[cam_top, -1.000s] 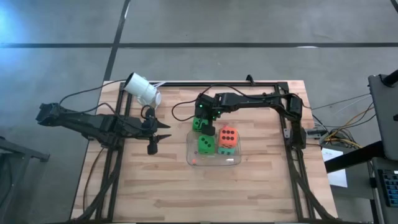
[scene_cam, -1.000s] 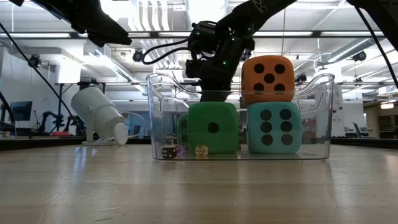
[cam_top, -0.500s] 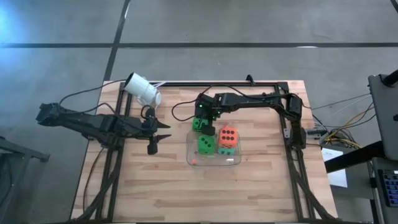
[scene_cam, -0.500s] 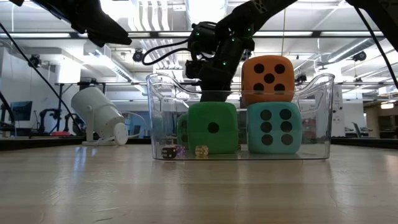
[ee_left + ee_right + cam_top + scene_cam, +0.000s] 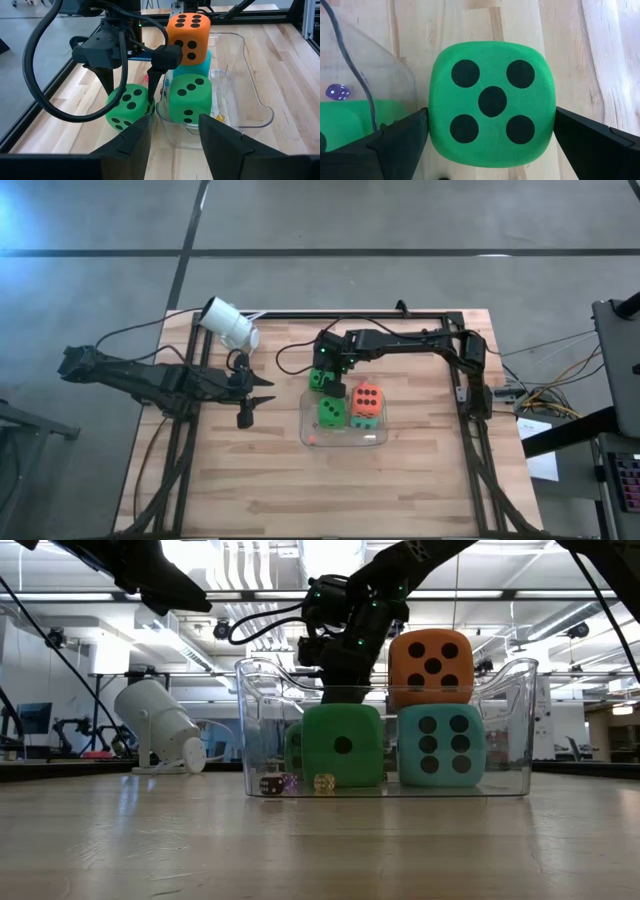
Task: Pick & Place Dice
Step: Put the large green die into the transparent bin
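Nothing has moved since a second ago: both my arms and all the dice sit exactly where they were. My right gripper point(image 5: 320, 377) hangs over the green die outside the tray point(image 5: 491, 104), its five-pip face up toward my wrist. My fingers point(image 5: 156, 75) are spread, one on each side of this die; I cannot tell whether they touch it. It rests on the wooden table point(image 5: 420, 470), just beside the far rim of the clear plastic tray point(image 5: 520, 720).

That tray wall stands right against the die and my near finger, so there is little room on that side. Inside the tray, the second green die point(image 5: 332, 412) sits close to the wall, the teal die point(image 5: 440, 745) lies next to it, and the orange die point(image 5: 430, 665) is stacked on top of the teal one. A few tiny dice point(image 5: 297, 783) lie on the tray floor at the front.

My left gripper point(image 5: 258, 403) waits well apart on the left side of the table, fingers open, empty. A white cylindrical camera point(image 5: 230, 324) lies tilted near the table's far left corner.

Count: four large dice, two green, one orange, one teal; three in the tray, one outside.
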